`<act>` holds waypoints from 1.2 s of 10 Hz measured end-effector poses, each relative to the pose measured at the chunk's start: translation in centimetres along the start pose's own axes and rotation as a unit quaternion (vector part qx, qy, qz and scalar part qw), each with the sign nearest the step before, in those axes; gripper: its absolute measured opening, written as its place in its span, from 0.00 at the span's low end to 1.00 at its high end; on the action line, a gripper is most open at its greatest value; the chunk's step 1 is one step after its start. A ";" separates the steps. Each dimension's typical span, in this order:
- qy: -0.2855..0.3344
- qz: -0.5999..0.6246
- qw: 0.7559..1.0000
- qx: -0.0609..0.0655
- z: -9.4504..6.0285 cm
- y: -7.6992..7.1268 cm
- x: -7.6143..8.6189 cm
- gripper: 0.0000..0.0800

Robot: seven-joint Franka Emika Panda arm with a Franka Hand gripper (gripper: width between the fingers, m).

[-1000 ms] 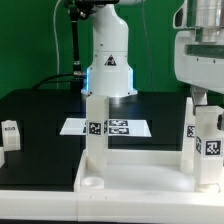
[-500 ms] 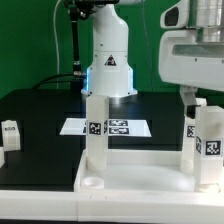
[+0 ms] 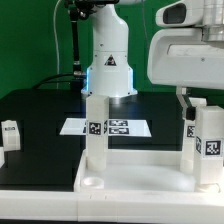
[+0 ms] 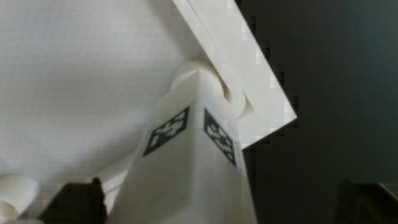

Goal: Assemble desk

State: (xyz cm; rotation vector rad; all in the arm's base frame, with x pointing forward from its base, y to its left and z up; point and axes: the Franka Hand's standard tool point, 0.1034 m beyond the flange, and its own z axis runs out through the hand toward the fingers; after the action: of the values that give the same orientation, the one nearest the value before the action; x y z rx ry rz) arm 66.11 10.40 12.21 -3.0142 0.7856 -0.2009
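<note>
In place we turn, white two-finger gripper (image 3: 190, 96) with jaws released off the upright white plastic square leg (image 3: 212, 150) at three o'clock; next, we reposition for a fresh pickup.

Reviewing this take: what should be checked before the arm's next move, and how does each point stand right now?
1. Gripper open: ok, its fingers stand apart in the wrist view.
2. Gripper clear of the leg nearest the camera: cannot tell, it hangs just above.
3. Corner leg at the exterior view's left, upright in the tabletop: ok.
4. Standing legs fully seated: cannot tell.
5. Loose leg beside the tabletop, unobstructed: ok.
</note>
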 end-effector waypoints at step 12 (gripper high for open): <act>0.008 -0.209 0.978 -0.004 0.1 0.4 0.5 0.36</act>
State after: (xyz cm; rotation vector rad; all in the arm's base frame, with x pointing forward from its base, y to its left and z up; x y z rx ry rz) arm 66.34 9.78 12.17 -3.1493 0.1397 -0.2275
